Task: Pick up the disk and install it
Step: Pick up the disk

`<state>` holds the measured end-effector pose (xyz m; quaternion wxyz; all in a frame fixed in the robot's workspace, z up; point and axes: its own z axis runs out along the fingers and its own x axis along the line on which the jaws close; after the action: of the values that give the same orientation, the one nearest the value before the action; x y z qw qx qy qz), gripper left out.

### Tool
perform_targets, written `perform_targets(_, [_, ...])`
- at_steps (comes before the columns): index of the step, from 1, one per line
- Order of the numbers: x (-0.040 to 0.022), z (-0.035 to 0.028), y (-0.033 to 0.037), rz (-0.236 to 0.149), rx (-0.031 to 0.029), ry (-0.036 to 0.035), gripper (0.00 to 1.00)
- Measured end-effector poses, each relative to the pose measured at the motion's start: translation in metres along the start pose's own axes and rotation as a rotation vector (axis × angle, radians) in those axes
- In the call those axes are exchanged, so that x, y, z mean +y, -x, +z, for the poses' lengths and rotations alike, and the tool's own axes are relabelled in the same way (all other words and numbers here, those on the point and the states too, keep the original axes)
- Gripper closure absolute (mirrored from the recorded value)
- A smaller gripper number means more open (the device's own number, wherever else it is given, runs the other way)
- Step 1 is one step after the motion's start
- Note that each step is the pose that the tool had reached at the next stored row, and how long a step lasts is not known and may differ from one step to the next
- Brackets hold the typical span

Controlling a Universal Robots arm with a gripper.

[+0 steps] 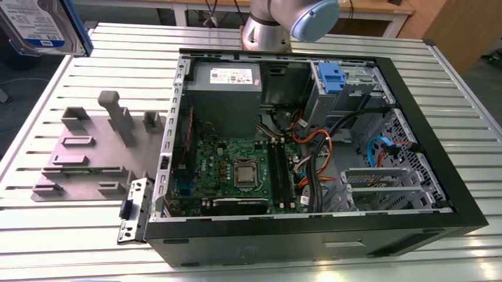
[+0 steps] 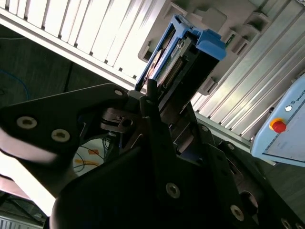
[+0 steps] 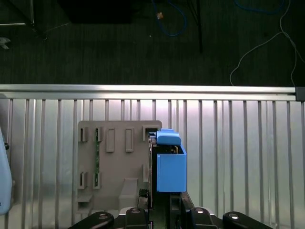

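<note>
The disk (image 1: 33,24), a silver drive with a blue-and-white label in a blue carrier bracket, hangs high at the exterior view's upper left, off the table's corner. In the second wrist view my gripper (image 2: 161,106) is shut on the disk (image 2: 183,52), with its black fingers (image 2: 151,95) clamping the near end. In the first wrist view the disk (image 3: 167,164) shows edge-on in my gripper (image 3: 164,202), above the grey fixture plate (image 3: 116,162). The disk is well away from the open computer case (image 1: 439,176).
The case lies open on the slatted metal table (image 1: 126,64), showing a motherboard (image 1: 239,173), a grey power-supply box (image 1: 223,79), cables and a blue tab (image 1: 333,79) at the drive bay. The grey fixture plate (image 1: 94,153) with upright slots lies beside the case. The arm's base (image 1: 271,26) stands behind.
</note>
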<state>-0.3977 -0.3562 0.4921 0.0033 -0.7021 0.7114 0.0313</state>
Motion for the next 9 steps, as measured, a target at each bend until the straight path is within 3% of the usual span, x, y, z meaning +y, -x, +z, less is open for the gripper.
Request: perform_targets(9, [-0.0056,-0.0002,0.0003,0.000,0.0000,0.0000,0.65])
